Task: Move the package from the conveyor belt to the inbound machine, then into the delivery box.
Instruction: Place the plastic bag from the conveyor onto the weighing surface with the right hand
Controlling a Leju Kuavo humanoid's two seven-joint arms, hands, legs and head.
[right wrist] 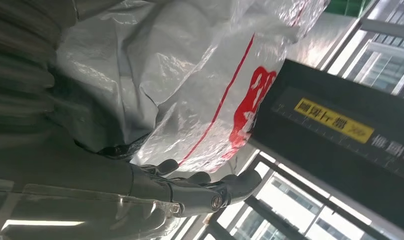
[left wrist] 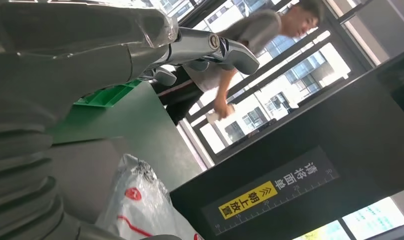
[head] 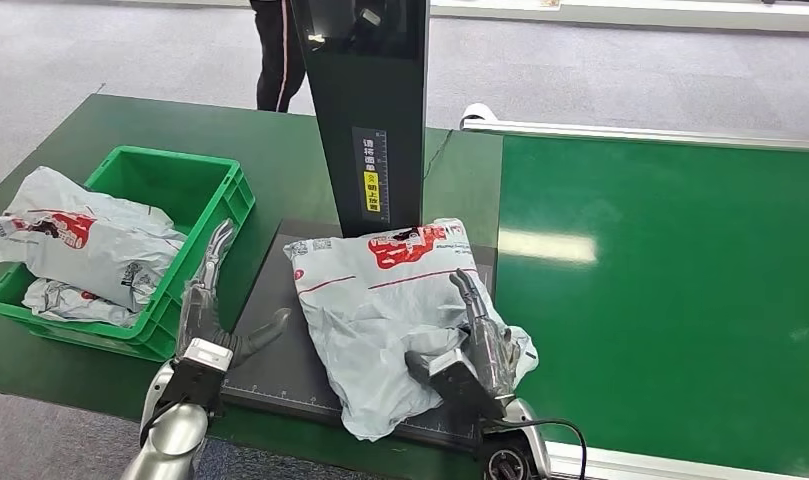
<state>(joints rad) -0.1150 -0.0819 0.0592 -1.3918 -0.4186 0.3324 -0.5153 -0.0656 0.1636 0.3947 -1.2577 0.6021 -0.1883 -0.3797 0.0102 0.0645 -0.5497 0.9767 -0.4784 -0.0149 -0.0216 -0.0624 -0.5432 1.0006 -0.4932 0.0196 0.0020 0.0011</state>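
While the green conveyor belt runs along the right of the surface, the grey package is laid on the black inbound machine below its upright column. More packages are held in the green delivery box. The package's near edge is gripped by the right hand; the left hand is spread open, holding nothing.

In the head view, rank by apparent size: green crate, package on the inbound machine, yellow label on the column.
1. Package and green crate: too close to rank; the crate sits partly cut off.
2. Yellow label: clearly smallest.
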